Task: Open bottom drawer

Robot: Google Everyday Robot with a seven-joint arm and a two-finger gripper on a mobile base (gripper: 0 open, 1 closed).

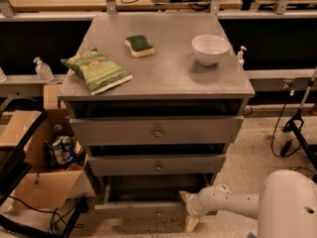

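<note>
Bottom drawer [133,208]: lowest in the cabinet [168,78], partly out, knob [157,213] centred. Gripper [187,210] is at the front panel's right end, fingers [191,224] spread apart, pinching nothing. Draw straight outward and level; pulling off-centre may skew it.

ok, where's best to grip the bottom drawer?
The small centre knob on the bottom drawer front, approached straight from the front: it is the only protrusion on that slim panel. The gripper sits at the panel's right end.
</note>
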